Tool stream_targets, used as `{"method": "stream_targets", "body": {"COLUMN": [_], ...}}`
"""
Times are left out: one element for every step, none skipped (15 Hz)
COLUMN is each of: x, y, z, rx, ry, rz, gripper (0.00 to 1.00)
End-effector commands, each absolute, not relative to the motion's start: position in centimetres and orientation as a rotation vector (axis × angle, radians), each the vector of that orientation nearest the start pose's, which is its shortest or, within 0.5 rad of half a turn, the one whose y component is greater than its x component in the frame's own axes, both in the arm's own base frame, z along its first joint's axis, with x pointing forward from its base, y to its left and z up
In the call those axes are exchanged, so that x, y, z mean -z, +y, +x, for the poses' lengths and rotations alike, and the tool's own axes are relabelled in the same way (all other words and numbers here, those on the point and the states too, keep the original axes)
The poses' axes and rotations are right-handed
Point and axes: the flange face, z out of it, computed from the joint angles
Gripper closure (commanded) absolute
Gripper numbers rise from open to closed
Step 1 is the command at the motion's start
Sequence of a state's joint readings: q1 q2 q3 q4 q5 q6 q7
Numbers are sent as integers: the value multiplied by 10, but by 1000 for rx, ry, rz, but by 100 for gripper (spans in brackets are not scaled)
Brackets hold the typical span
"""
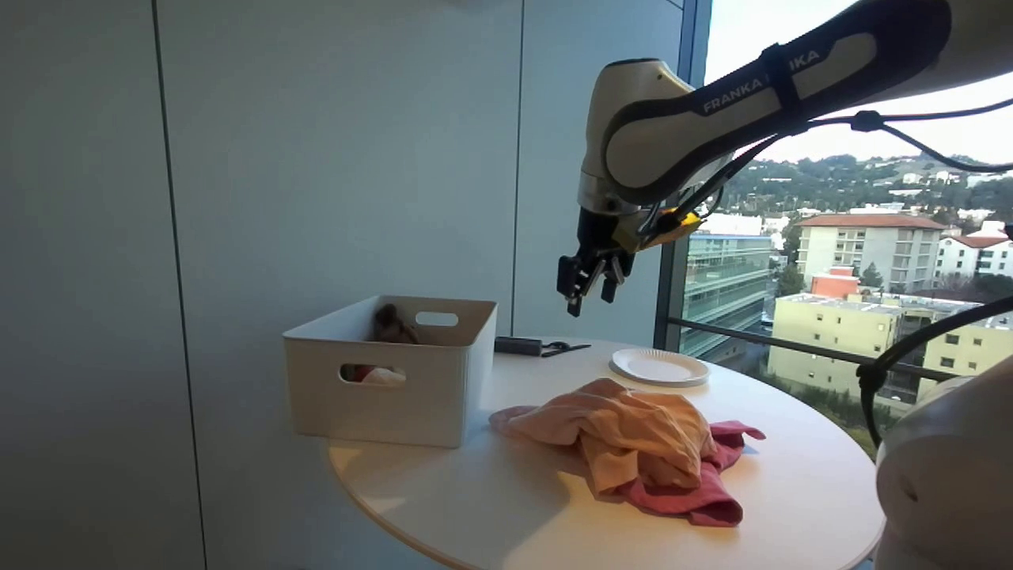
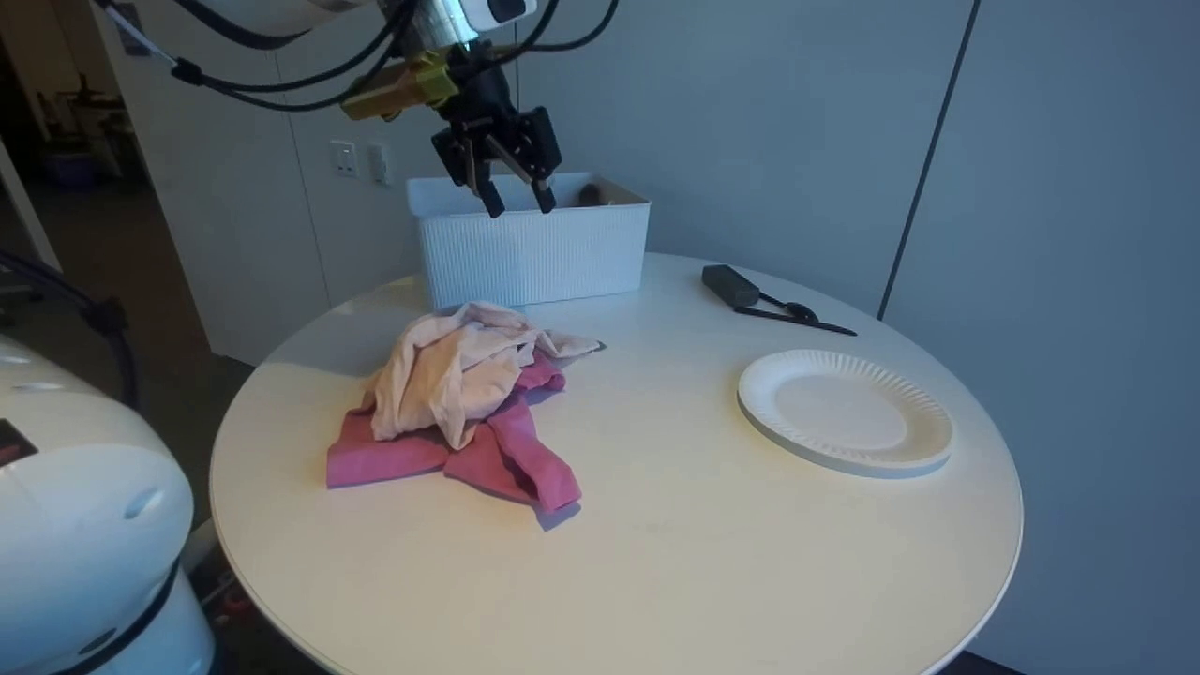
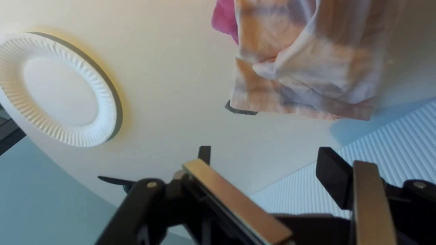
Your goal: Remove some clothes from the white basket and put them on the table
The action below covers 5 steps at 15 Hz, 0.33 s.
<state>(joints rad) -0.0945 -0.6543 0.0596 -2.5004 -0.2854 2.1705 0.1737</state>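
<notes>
Fingers [image 3: 333, 178] spread wide in the lower part of the wrist view, nothing between them; I logged them as released. The gripper [image 2: 521, 208] hung tilted at upper middle of an exterior view, well above the table [image 2: 712, 562] and touching nothing. A peach cloth [image 2: 459, 375] lay bunched left of centre in that frame, on top of a pink cloth [image 2: 516, 450], both on the table. I judged them light and limp, more grippy than slippery, nothing to break; the peach one looked the thinner. Best hold, to my mind: a raised fold on the heap, pinched from above, since a flat edge would likely slide off ahead of the fingers and too deep a bite might bring the pink along. Beyond stood the white basket [image 1: 380, 412], left of centre in an exterior view, a dark brown bundle [image 1: 388, 321] showing inside and pale stuff [image 1: 385, 377] behind the front cut-out. Could not tell whether those were fabric; if so, I expected them soft, best taken at the highest point, clear of the stiff rim. With two pieces lying out, I reckoned the task well along, perhaps done. Farther off, in an exterior view: white plate [image 2: 844, 412] at right, black utensils [image 2: 800, 311] above it.
</notes>
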Motion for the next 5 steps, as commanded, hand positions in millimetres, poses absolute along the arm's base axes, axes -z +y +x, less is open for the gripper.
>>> {"method": "stream_targets", "body": {"x": [-575,-559,-566,-569,-570], "y": [-22,-21,-22,-22,-22], "z": [360,369,364,361,359], "rx": [703,648,669,680,686], "ry": [276,211,228,238,244], "rz": [-3416,-3386,-3392,-3396,-3397], "gripper": [0,5,0,0,0]}}
